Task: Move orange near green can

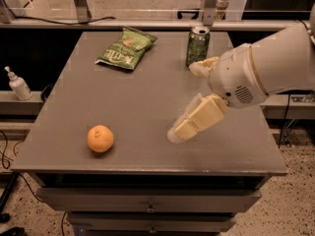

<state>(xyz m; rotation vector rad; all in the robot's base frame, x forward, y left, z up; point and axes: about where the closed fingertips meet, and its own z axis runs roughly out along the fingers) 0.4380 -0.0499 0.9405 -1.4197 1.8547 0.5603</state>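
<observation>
- The orange sits near the front edge of the grey table, left of centre: round, dimpled skin, a small stem dimple on top.
- My gripper hangs over the table's right half, to the right of the orange and well apart from it; its two pale fingers are spread and hold nothing.
- The green can stands upright at the back, just beyond my gripper, with a mottled label and silver rim.
- A green chip bag lies flat to the can's left.
</observation>
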